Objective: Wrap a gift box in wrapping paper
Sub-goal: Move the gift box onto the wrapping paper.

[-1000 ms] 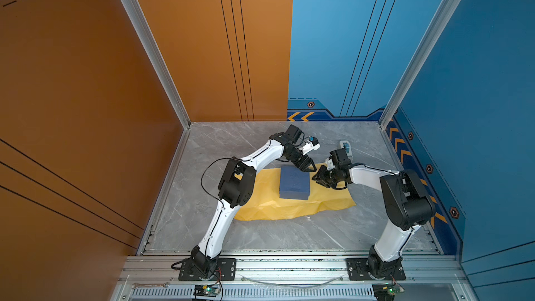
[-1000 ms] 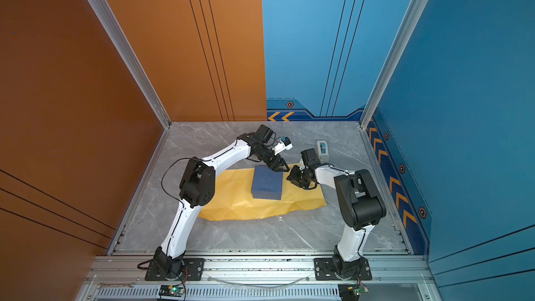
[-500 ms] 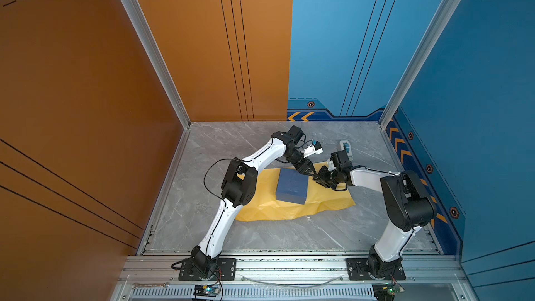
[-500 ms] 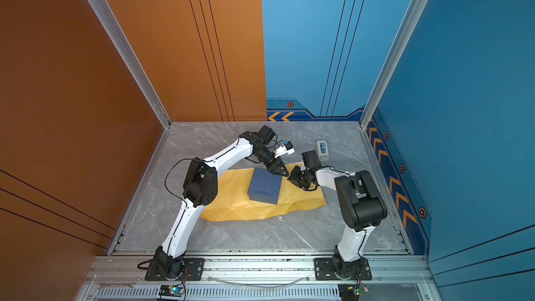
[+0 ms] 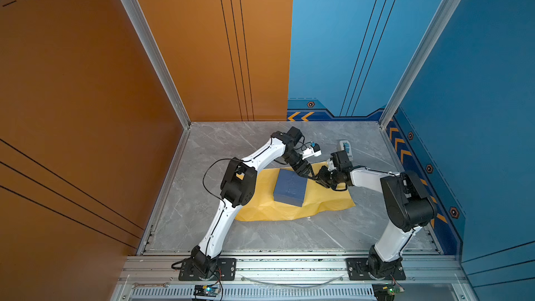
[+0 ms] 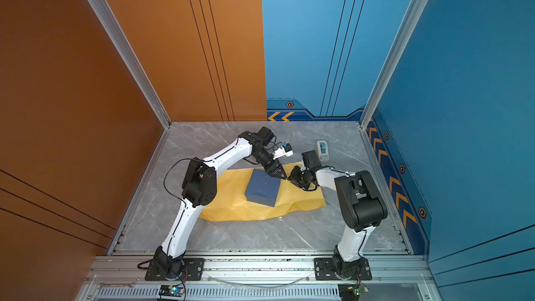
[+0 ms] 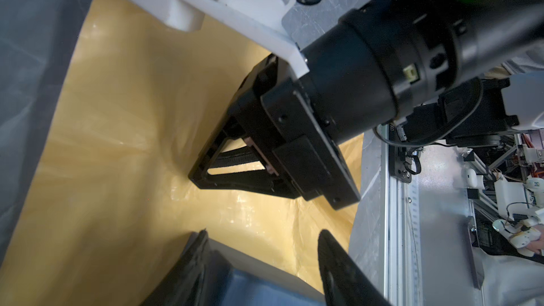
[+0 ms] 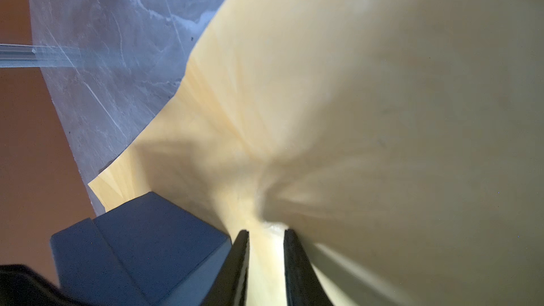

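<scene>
Here, the grey marbled table (image 5: 260, 235) carries the wrapping paper (image 5: 324, 204) – a creased sheet lying pale-yellow face up between the two arm bases, its edges rumpled in both top views. The gift box (image 5: 291, 188), dark blue and squarish, lies flat on the sheet near its middle, yellow paper showing around it.

The left gripper (image 5: 310, 175) is lowered at the box's far corner, on the side toward the right arm. In the left wrist view its fingers (image 7: 194, 263) stand well apart, one over the box's edge and one past it over the paper, clamping nothing.

The right gripper (image 5: 318, 177) lies low just beside that same corner, tip to tip with the left gripper. In the right wrist view its jaws are drawn nearly together on a pinched ridge of the paper – creases fan outward from the grip.

A small white tape dispenser (image 5: 346, 147) stands on bare table beyond the paper's far edge, behind the right gripper.
</scene>
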Tool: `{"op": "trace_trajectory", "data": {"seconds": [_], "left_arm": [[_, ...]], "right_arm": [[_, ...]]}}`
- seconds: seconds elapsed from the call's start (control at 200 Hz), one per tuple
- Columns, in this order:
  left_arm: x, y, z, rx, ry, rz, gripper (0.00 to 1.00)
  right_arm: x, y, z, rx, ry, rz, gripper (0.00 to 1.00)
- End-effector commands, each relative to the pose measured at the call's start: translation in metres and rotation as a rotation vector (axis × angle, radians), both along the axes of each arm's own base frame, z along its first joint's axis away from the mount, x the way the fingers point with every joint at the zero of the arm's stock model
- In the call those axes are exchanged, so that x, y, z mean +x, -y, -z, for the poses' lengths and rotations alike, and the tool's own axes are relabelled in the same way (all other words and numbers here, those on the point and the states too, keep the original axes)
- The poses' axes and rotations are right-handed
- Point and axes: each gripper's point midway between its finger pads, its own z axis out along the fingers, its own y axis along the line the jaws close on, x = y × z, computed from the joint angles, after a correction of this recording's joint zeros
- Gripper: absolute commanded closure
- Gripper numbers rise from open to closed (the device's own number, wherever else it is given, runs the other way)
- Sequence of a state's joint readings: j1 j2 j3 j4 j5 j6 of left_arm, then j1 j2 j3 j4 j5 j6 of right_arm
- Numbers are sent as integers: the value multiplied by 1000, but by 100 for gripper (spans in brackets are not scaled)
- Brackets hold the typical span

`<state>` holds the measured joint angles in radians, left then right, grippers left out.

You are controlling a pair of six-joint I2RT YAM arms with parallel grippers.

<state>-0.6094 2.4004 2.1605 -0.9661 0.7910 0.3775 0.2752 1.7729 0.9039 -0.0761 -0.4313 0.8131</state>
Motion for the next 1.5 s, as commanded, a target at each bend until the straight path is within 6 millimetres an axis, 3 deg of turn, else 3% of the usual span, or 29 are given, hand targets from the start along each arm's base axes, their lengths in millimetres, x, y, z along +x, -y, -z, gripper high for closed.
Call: {"op": "trace_trajectory", "data": {"seconds": [0.0, 0.12, 0.24, 1.201, 1.372, 1.497], "left_arm": [[20, -20, -33, 0, 24, -92, 35], [32, -40, -30, 38, 32, -145, 31], [31, -54, -25, 39, -5, -163, 31], [-11, -118, -8, 108, -135, -220, 35], [-14, -126, -8, 142, -143, -257, 36], [-5, -138, -18, 162, -145, -362, 36]], "right_arm": [[-24, 19, 30, -120, -103, 37, 73], [-25, 19, 32, -125, -106, 36, 73], [-24, 18, 30, -124, -101, 34, 72], [-26, 22, 28, -142, -98, 42, 71], [-20, 17, 18, -134, -63, 29, 63], [-11, 8, -7, -112, 11, -8, 50]]}}
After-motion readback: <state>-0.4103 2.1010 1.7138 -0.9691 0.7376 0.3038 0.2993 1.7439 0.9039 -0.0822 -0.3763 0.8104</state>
